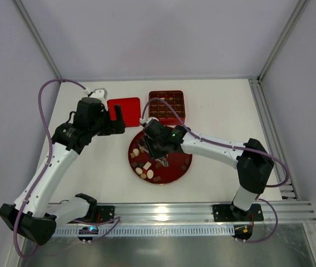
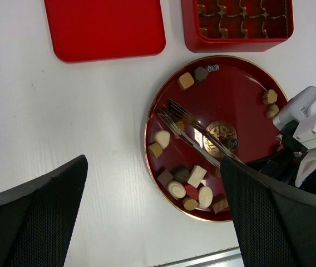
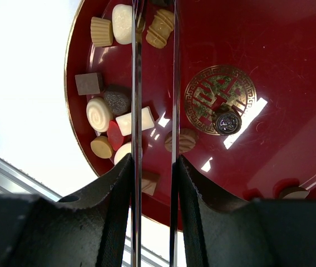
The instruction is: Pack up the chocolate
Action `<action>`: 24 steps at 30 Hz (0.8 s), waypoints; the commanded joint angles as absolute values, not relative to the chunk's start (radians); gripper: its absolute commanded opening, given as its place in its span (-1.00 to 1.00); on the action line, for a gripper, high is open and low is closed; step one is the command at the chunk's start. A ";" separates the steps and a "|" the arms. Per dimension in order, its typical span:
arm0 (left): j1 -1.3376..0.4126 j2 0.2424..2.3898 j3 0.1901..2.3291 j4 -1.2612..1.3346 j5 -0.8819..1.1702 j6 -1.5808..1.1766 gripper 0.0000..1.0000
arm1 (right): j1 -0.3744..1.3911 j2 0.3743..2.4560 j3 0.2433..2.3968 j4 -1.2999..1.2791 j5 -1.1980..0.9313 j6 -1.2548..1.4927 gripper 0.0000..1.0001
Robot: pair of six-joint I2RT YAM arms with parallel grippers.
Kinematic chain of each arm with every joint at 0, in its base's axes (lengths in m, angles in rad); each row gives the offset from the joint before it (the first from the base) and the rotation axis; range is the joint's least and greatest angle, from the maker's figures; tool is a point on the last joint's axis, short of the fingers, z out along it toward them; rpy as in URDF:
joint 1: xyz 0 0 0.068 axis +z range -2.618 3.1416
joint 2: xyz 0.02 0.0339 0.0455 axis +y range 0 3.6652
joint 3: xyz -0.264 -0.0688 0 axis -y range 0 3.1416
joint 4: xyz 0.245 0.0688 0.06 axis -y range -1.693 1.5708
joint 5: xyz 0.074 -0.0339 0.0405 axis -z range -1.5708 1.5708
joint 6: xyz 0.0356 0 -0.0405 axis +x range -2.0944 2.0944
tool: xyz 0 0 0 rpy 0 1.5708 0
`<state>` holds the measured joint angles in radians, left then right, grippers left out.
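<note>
The chocolate (image 1: 144,168) lies as small dark, light brown and cream pieces on the round red plate (image 1: 176,177), mostly along its left rim (image 2: 188,186) (image 3: 99,114). One dark round piece (image 3: 227,121) sits by the gold emblem. My right gripper (image 1: 158,147) (image 3: 154,161) is shut on metal tongs (image 3: 137,83) (image 2: 194,130) whose two arms reach low over the plate toward its left side; a light brown ribbed piece shows between them. My left gripper (image 1: 116,119) (image 2: 153,167) is open and empty, above the table left of the plate.
A red box with a grid of compartments (image 1: 167,105) (image 2: 238,25) stands behind the plate. Its flat red lid (image 1: 123,105) (image 2: 105,28) lies to its left. An aluminium rail (image 1: 202,211) runs along the near edge.
</note>
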<state>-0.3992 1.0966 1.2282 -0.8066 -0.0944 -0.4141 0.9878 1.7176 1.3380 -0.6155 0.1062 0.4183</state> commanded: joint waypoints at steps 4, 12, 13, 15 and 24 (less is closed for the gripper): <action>-0.402 1.074 1.249 -0.805 -0.100 -0.411 1.00 | 0.977 1.715 1.378 -0.607 0.123 0.407 -0.24; -0.402 1.071 1.246 -0.805 -0.104 -0.410 0.99 | 0.965 1.715 1.390 -0.604 0.114 0.400 -0.32; -0.400 1.071 1.247 -0.805 -0.104 -0.408 0.99 | 0.963 1.712 1.390 -0.604 0.114 0.402 -0.33; -0.402 1.072 1.247 -0.805 -0.103 -0.408 1.00 | 0.960 1.707 1.393 -0.604 0.115 0.400 -0.35; -0.400 1.072 1.247 -0.804 -0.104 -0.407 1.00 | 0.946 1.667 1.411 -0.621 0.126 0.394 -0.36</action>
<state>-0.3992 1.0962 1.2282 -0.8062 -0.0948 -0.4137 0.9527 1.7172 1.3594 -0.6231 0.1062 0.4107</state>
